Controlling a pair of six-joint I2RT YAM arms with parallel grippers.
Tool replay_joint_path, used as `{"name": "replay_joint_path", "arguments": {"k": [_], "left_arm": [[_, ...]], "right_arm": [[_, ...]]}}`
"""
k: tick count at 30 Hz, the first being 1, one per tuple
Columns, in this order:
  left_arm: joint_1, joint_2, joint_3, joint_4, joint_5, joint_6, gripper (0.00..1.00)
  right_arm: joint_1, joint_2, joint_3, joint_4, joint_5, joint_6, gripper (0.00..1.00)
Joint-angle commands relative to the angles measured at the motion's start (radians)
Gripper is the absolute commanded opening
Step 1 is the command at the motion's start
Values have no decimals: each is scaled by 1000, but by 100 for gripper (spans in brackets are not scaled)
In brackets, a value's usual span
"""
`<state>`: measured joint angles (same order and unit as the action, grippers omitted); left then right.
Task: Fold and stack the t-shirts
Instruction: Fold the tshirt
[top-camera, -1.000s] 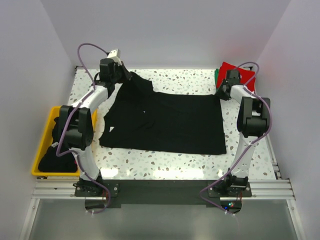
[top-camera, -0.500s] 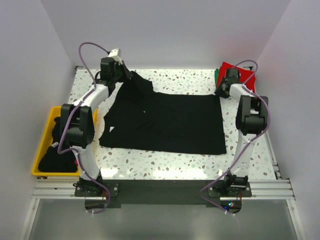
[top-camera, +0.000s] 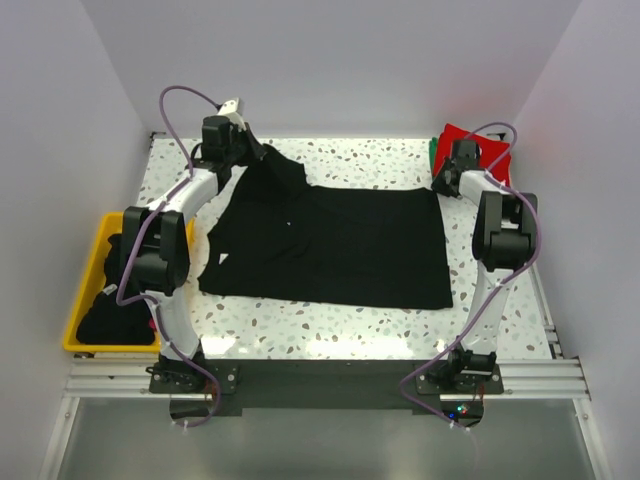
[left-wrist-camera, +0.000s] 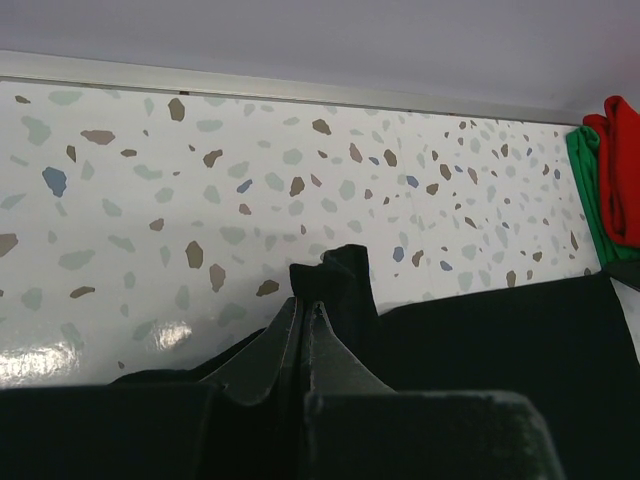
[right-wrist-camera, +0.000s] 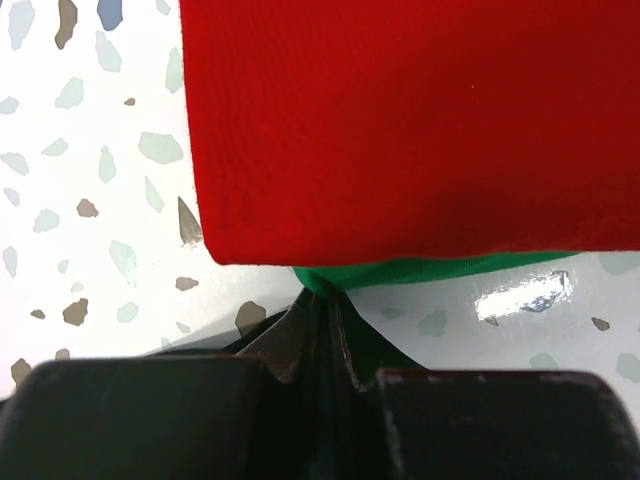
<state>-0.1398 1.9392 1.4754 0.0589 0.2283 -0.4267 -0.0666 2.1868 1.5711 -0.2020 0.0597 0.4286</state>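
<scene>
Between the closed jaws of the left gripper (left-wrist-camera: 308, 305), the black t-shirt (top-camera: 340, 245) sits pinched; right gripper (right-wrist-camera: 322, 300), closed just short of the red t-shirt (right-wrist-camera: 420, 120), should confirm its catch before lifting together.

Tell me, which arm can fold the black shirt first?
Left, probably. The left gripper is shut on the black shirt's far-left corner and holds it lifted. The right gripper is shut beside the red shirt, and no hold on black cloth shows.
</scene>
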Motion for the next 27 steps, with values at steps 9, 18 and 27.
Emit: {"name": "replay_joint_path", "arguments": {"k": [9, 18, 27], "left_arm": [[-1, -11, 42, 22, 19, 17, 0], [-1, -29, 36, 22, 22, 17, 0], [0, -37, 29, 22, 22, 17, 0]], "right_arm": [[-1, -111, -57, 24, -44, 13, 2], [-1, -144, -45, 16, -57, 24, 2], [-4, -26, 70, -31, -58, 24, 2]]}}
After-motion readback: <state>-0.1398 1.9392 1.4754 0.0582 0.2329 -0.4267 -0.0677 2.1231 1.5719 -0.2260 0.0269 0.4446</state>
